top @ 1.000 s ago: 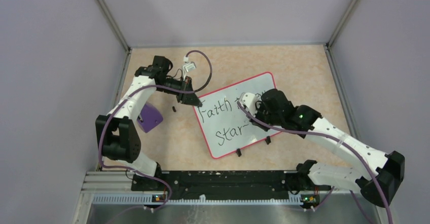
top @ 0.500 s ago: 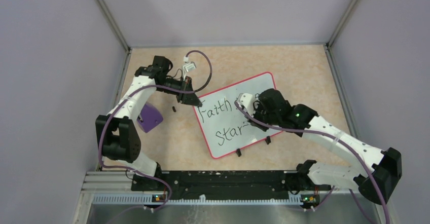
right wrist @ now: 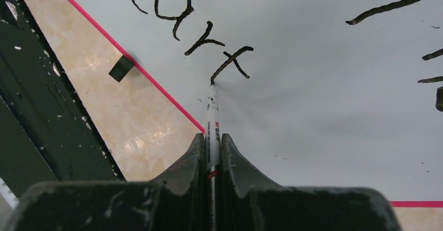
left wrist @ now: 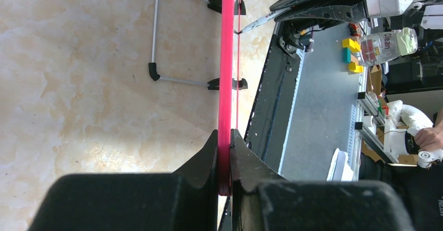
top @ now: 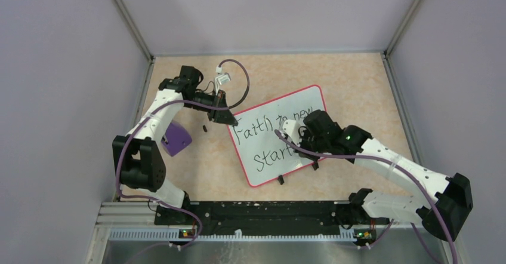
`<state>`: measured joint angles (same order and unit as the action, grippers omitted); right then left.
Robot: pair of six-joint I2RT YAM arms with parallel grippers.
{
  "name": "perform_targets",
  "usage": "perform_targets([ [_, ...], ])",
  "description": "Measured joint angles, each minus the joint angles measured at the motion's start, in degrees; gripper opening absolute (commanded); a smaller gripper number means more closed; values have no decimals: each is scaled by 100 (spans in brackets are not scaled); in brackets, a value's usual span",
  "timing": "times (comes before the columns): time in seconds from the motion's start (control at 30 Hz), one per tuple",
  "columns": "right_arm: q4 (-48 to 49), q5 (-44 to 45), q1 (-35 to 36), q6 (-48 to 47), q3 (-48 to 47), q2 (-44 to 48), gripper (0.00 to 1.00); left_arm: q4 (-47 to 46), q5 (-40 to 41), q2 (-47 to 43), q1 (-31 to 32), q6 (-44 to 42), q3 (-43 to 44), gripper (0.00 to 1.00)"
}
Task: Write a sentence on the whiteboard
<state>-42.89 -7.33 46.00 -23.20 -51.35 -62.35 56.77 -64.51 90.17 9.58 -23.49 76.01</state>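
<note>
The whiteboard [top: 298,104], glossy white with a red-pink rim, lies tilted in the middle of the table. My left gripper [top: 230,120] is shut on the rim at the board's left corner; the left wrist view shows the pink rim [left wrist: 228,58] pinched between the jaws of that gripper [left wrist: 224,134]. My right gripper [right wrist: 211,139] is shut on a thin white marker [right wrist: 212,111] whose tip touches the board at the foot of the last "t". The sentence [top: 262,125] in black reads about "Faith to new" above "Start" [right wrist: 209,37]. From above, the right gripper [top: 294,141] covers the lower line's end.
A purple block [top: 176,138] lies left of the board beside the left arm. A small black piece [top: 204,128] sits near the left gripper. The board's black feet [top: 280,179] point toward the black rail [top: 256,210] at the near edge. Grey walls enclose the table.
My right gripper with the marker has shifted toward the near edge, uncovering "to new". The lower line has grown from "Star" to "Start". The left gripper has not moved.
</note>
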Motion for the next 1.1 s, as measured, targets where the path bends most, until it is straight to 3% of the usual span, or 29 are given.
perform_targets([
  [1.1,-317,424,-48,-118,-48,612,0,-9,-22,24,-2,2,0,0],
])
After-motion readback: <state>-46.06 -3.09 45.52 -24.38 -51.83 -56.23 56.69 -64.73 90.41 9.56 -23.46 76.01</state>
